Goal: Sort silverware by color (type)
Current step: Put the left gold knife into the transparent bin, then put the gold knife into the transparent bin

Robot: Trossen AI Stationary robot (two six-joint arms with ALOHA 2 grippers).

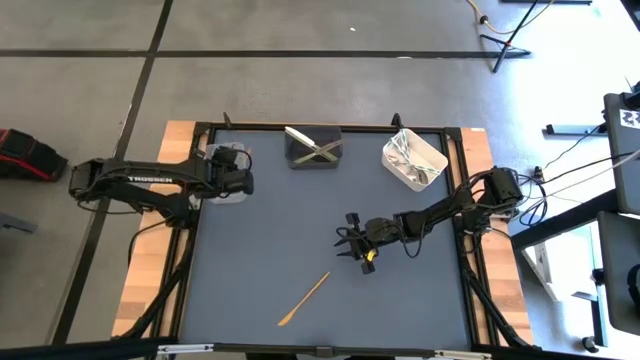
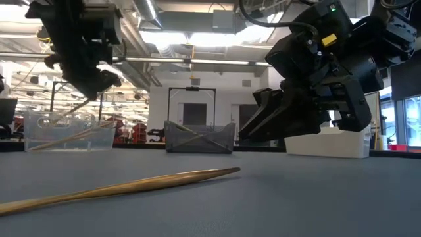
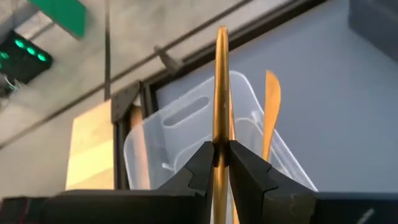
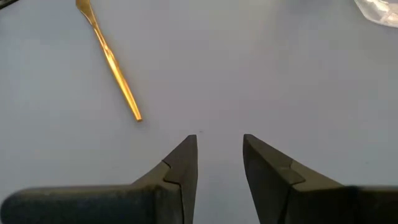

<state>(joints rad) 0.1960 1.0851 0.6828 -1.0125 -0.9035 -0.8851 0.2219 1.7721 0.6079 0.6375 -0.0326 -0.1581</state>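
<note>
My left gripper [image 3: 221, 163] is clamped on a slim copper-gold utensil [image 3: 221, 87], held above the clear plastic tub [image 3: 149, 149] w/ another gold piece inside. Risk: thin handle pivots in the pinch, drops outside the rim. My right gripper [image 4: 219, 163], fingers apart, empty, sits over bare mat; last copper-gold knife-like piece [image 4: 111, 61] lies ahead, off to one side, not touching.

One legible marking only: the white lettering "TROSSEN" on my dark left arm [image 1: 150, 180], seen from above. I read nothing else.
</note>
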